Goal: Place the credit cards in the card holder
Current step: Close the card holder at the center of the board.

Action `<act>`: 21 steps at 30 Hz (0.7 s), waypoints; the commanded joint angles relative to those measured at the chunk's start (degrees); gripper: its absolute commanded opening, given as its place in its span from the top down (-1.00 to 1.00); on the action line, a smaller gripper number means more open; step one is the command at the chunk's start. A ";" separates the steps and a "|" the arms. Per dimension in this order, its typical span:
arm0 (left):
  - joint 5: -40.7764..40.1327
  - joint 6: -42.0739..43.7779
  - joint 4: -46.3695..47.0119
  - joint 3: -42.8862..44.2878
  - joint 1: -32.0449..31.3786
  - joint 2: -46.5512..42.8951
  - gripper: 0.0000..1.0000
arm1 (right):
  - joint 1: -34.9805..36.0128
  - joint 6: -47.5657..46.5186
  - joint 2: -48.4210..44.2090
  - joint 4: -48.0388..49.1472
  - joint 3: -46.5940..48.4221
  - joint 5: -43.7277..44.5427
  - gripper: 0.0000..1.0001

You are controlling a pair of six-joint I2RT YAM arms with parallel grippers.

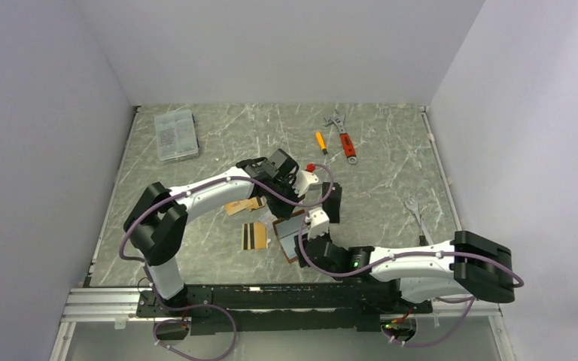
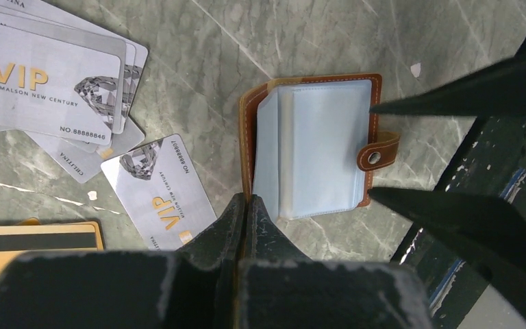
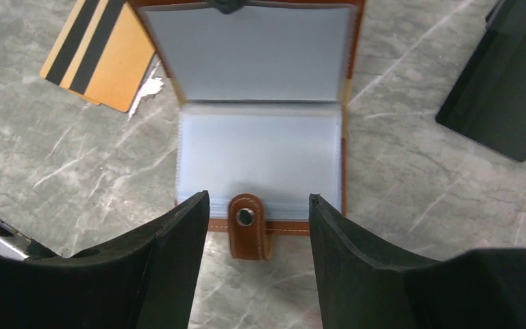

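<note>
The tan leather card holder (image 3: 348, 55) lies open on the marble table, clear sleeves up, snap tab (image 3: 248, 226) toward my right gripper. It also shows in the top view (image 1: 290, 235) and the left wrist view (image 2: 311, 147). My left gripper (image 2: 248, 199) is shut on the edge of its leather cover. My right gripper (image 3: 259, 199) is open, its fingers either side of the snap tab without touching it. Several silver VIP cards (image 2: 48, 82) and another (image 2: 157, 188) lie beside the holder. A gold card with black stripes (image 3: 99, 51) lies to its left, also in the top view (image 1: 254, 235).
An orange card (image 1: 242, 207) lies under the left arm. A black flat object (image 3: 507, 89) sits just right of the holder. At the back are a clear plastic box (image 1: 175, 134), an orange screwdriver (image 1: 320, 141) and a red-handled wrench (image 1: 344, 135). A silver wrench (image 1: 415, 210) lies at the right.
</note>
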 commanded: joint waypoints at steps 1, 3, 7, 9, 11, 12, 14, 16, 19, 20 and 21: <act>-1.40 -3.15 1.86 0.41 -0.16 -2.19 1.00 | 3.78 -0.37 4.34 -3.41 4.82 7.74 -0.17; -1.00 -3.42 1.85 0.53 -0.16 -2.31 1.00 | 4.82 0.28 7.13 -3.94 5.91 8.08 -0.17; -1.69 -4.57 2.34 0.15 -0.09 -3.35 1.00 | 5.56 2.16 11.01 -6.83 8.05 9.38 -0.13; -3.37 -4.90 2.37 0.03 -0.06 -3.77 1.00 | 5.58 3.52 10.85 -9.03 8.54 11.08 -0.08; -4.09 -5.28 2.60 -0.28 0.36 -4.40 1.00 | 5.46 5.54 10.20 -11.02 8.50 12.83 -0.04; -4.27 -5.43 2.71 -0.57 0.54 -4.77 1.00 | 5.47 6.81 9.98 -12.55 8.68 14.01 -0.02; -4.89 -5.67 3.06 -1.19 0.77 -5.44 1.00 | 5.47 10.28 9.59 -16.19 8.90 16.64 0.04; -4.79 -5.85 3.19 -1.58 1.03 -5.67 1.00 | 5.49 13.24 8.85 -18.62 8.87 18.47 0.10; -4.21 -6.42 3.40 -2.05 1.03 -5.70 1.00 | 5.47 15.97 6.81 -18.84 7.53 19.78 0.13; -3.96 -6.70 3.51 -2.25 1.08 -5.65 1.00 | 5.49 16.74 6.15 -18.81 7.16 20.31 0.13; -3.61 -6.84 3.62 -2.31 1.08 -5.55 1.00 | 5.48 17.25 5.53 -18.67 6.77 20.64 0.14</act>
